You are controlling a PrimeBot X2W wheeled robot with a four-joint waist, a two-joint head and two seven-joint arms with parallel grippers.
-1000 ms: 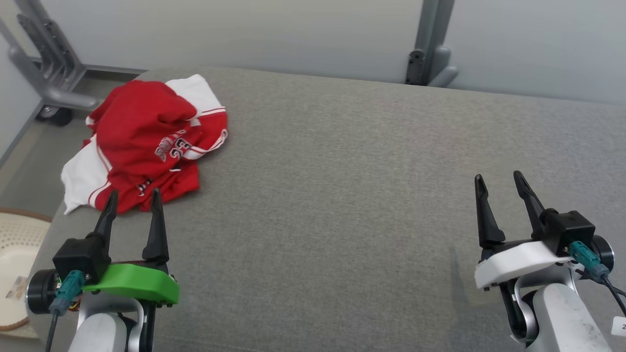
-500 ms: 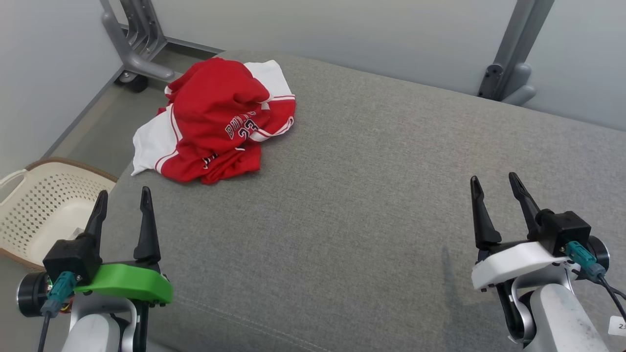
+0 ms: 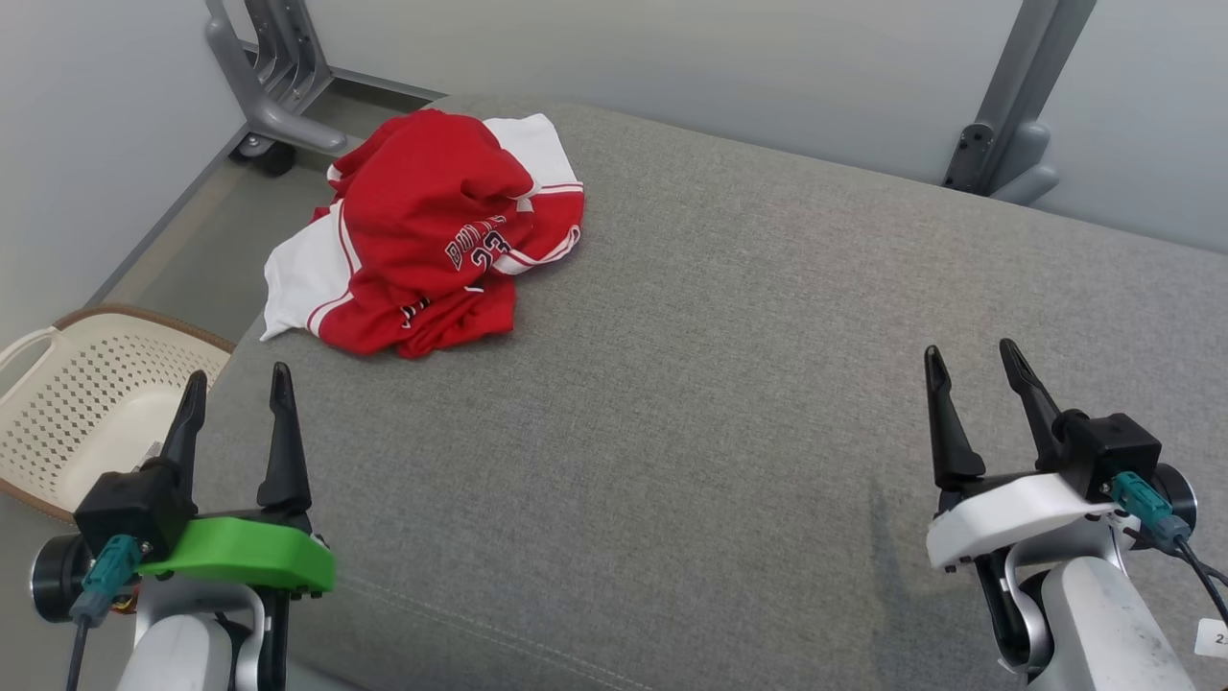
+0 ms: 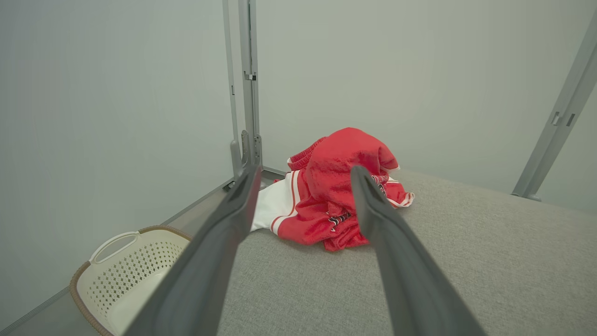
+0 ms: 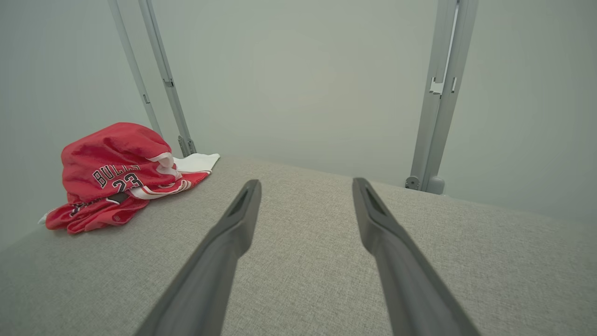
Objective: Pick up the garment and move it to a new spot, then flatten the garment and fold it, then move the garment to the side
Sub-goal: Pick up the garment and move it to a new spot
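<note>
**Fig. Opening of the pick-up step, seen from the head.** The garment (image 3: 432,230), a red-and-white jersey, lies crumpled in a heap at the far left corner of the grey cushioned surface (image 3: 729,403). One white panel trails toward the left edge. Nothing holds it, and I judge the first step not yet begun.

My left pincer (image 3: 238,372) hovers over the near left edge with its jaws spread wide and nothing between them. It points toward the heap, so in the left wrist view the jersey sits framed between the two fingers. I read this as a line-up for a straight reach, this arm being the nearer one.

My right pincer (image 3: 971,348) hangs over the near right side, well apart from the garment, equally wide open and empty. I judge it is parked there to leave the middle free. That bare central stretch is the likely new spot, with room to spread and fold the cloth.

A laundry basket (image 3: 58,422) stands on the floor just beside the left edge. A careless drag could pull the trailing panel over that edge toward it, so I would lift before moving sideways.
</note>
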